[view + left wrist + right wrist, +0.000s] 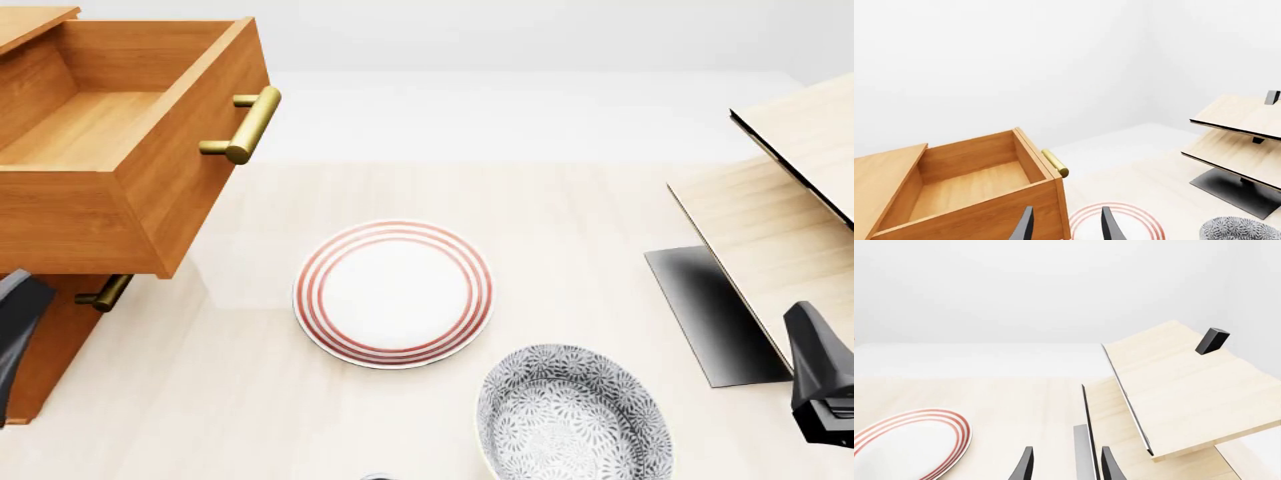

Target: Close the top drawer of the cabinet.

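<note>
The cabinet (54,330) stands at the table's left edge. Its top drawer (127,150) is pulled far out, empty inside, with the brass bar handle (243,124) facing right. In the left wrist view the top drawer (967,185) lies just ahead, and its handle (1055,163) sticks out at the front panel. My left gripper (1067,210) is open beside the drawer's near front corner, holding nothing. My right gripper (1067,449) is also open and empty, far from the cabinet by the pale rack. In the front view only dark parts of the left arm (14,330) and right arm (821,380) show.
A white plate (391,293) with red rings lies mid-table, right of the cabinet. A grey patterned bowl (574,415) sits nearer the front. A pale slanted-panel rack (761,220) on a dark base fills the right side. The lower drawer's handle (104,293) shows under the open drawer.
</note>
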You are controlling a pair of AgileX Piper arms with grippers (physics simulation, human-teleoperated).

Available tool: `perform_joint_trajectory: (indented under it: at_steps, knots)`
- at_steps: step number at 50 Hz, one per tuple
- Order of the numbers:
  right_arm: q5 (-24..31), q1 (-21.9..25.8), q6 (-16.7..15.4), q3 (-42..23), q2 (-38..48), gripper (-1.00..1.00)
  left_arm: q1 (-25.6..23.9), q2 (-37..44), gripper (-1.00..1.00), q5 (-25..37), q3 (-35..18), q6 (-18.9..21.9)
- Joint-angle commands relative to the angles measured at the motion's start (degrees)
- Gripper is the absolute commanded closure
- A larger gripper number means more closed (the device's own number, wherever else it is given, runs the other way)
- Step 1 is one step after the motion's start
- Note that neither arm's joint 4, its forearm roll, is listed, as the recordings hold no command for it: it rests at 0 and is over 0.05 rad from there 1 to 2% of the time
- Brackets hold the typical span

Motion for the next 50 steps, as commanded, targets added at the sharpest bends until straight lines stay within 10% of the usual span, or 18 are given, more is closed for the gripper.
perform_joint_trajectory:
  at_steps: [1,50]
  knots:
    - [0.13,0.00,-0.01,0.00,-0.14,-1.00,-7.05,2.12,-1.00,-0.45,-1.57,-1.22]
    - [0.13,0.00,-0.01,-0.01,-0.12,-1.00,-30.11,39.20,-1.00,-23.26,-18.79,-2.65]
